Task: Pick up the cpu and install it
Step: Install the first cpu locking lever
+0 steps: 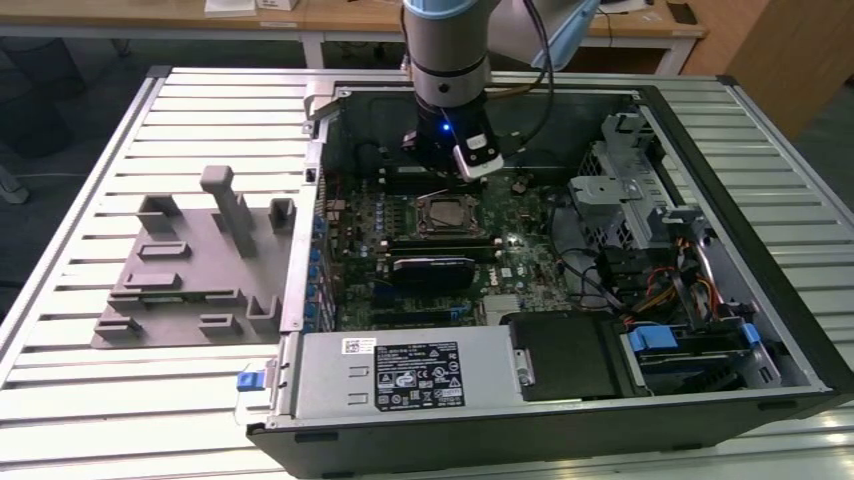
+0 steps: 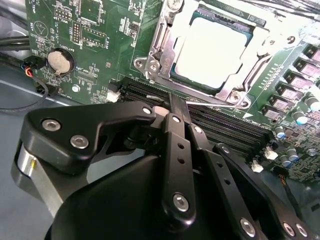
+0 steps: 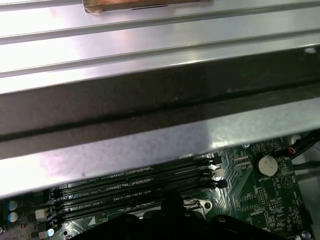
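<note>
Slatted metal table (image 1: 80,400) carrying an open computer case (image 1: 747,200), with the arm's gripper (image 1: 447,165) lowered inside it.

Exterior view: the cpu (image 1: 442,214) sits in the socket at the middle of the green motherboard (image 1: 521,250), just below the gripper; a grey holder block (image 1: 194,270) lies well apart on the exterior view's left. Second wrist view: the cpu (image 2: 212,45) shows a pale, shiny square top with a thin darker rim, seated within the metal socket frame (image 2: 152,47); the gripper (image 2: 177,107) has its fingers pressed together, grasping nothing, over the memory slots (image 2: 220,127) beside the socket. First wrist view: the case wall (image 3: 150,105) spans above memory slots (image 3: 125,187) and a coin cell (image 3: 266,164).
</note>
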Tool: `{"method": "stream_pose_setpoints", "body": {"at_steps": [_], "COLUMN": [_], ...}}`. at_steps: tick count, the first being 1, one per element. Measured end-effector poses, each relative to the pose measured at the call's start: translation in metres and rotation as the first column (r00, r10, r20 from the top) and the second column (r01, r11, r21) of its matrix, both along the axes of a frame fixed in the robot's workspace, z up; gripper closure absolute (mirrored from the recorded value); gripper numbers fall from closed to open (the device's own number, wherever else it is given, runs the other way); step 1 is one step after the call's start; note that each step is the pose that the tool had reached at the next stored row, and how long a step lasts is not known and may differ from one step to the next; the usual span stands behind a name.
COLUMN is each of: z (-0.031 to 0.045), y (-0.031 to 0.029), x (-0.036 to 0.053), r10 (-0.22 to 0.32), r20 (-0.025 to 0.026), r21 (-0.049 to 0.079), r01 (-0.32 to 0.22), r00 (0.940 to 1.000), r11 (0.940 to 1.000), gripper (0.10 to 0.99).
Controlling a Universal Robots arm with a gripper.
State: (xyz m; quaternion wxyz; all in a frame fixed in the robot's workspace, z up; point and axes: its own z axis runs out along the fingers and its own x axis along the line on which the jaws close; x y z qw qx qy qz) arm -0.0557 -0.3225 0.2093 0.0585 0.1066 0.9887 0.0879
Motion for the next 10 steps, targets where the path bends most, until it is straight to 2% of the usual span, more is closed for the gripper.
{"method": "stream_pose_setpoints", "body": {"at_steps": [3, 7, 10], "z": [-0.0005, -0.0013, -0.0024], "y": [0.0, 0.0001, 0.0003], "x": [-0.0001, -0.0005, -0.0012], "r10": [0.0, 0.0, -0.012], "r20": [0.007, 0.0119, 0.0201], "r21": [-0.003, -0.004, -0.007], "r01": [0.0, 0.0, 0.012], "r00": [1.0, 0.9999, 0.9997], "r11": [1.0, 1.0, 0.9999], "gripper": [0.98, 0.98, 0.98]}}
